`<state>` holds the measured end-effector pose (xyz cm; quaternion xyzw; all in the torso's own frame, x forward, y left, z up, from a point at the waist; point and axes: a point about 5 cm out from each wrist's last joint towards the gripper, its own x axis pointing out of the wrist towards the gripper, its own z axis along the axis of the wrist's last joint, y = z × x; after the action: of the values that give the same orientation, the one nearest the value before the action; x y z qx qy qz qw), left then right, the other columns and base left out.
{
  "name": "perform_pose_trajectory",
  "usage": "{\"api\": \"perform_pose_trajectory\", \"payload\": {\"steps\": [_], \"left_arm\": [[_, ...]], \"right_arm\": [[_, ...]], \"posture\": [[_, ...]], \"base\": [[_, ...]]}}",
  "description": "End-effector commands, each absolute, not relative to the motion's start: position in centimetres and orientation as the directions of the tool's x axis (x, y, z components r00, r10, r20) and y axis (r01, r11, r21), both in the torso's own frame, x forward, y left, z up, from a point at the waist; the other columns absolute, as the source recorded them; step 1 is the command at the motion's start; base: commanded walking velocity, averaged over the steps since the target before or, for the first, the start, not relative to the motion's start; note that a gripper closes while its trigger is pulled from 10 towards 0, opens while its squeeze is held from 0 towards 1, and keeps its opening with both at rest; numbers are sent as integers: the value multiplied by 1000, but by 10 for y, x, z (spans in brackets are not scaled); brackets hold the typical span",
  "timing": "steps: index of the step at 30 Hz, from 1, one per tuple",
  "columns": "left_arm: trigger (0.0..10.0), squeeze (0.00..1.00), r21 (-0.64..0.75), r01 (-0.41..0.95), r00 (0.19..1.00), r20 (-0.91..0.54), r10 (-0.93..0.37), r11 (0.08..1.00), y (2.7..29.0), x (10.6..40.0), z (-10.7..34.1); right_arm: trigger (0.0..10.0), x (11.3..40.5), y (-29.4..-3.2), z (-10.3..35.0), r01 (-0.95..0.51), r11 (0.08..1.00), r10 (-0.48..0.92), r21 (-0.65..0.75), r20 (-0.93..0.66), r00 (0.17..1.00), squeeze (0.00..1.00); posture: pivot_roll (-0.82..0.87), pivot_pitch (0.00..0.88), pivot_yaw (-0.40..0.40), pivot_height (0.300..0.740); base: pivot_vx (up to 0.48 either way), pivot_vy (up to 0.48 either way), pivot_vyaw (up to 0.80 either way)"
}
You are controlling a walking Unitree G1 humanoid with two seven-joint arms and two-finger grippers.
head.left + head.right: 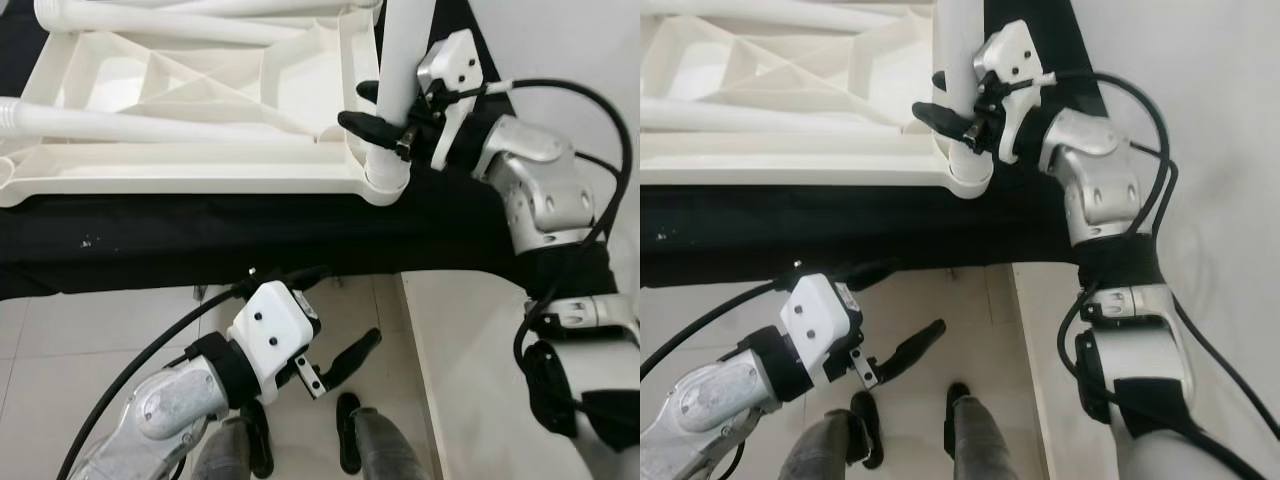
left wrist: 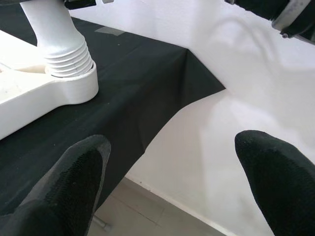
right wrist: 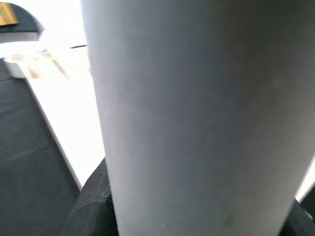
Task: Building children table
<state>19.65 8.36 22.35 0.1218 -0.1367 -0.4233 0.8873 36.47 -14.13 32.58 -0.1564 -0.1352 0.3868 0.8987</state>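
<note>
A white plastic children's table top lies upside down on a black cloth. One white table leg stands upright in the near right corner socket, its ribbed end seated in the socket. My right gripper is shut around this leg just above the socket; the right wrist view shows the leg up close. Three loose legs lie across the table top. My left gripper hangs open below the cloth's front edge, over the floor, holding nothing; its fingers are wide apart.
The black cloth covers the raised surface and drapes over its near edge. A white wall panel stands at the right. Tiled floor and a person's feet are below.
</note>
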Motion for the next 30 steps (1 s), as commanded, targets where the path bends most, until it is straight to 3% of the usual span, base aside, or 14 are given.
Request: {"api": "perform_pose_trajectory", "payload": {"steps": [1, 10, 30], "left_arm": [[10000, 0, 329, 730, 593, 131, -794, 599, 82, 195, 220], [10000, 0, 334, 732, 586, 134, -799, 593, 80, 196, 220], [10000, 0, 358, 727, 581, 134, -803, 586, 83, 201, 221]], "right_arm": [[10000, 373, -157, 256, -615, 763, 607, -197, -105, 787, 0], [10000, 364, -161, 248, -455, 885, 453, -98, -46, 890, 0], [10000, 329, -143, 230, -379, 921, 371, 85, 98, 923, 0]], "posture": [[-27, 432, -28, 740], [-25, 417, -26, 740], [-14, 379, -6, 740]], "base": [[0, 0, 0], [0, 0, 0], [0, 0, 0]]}}
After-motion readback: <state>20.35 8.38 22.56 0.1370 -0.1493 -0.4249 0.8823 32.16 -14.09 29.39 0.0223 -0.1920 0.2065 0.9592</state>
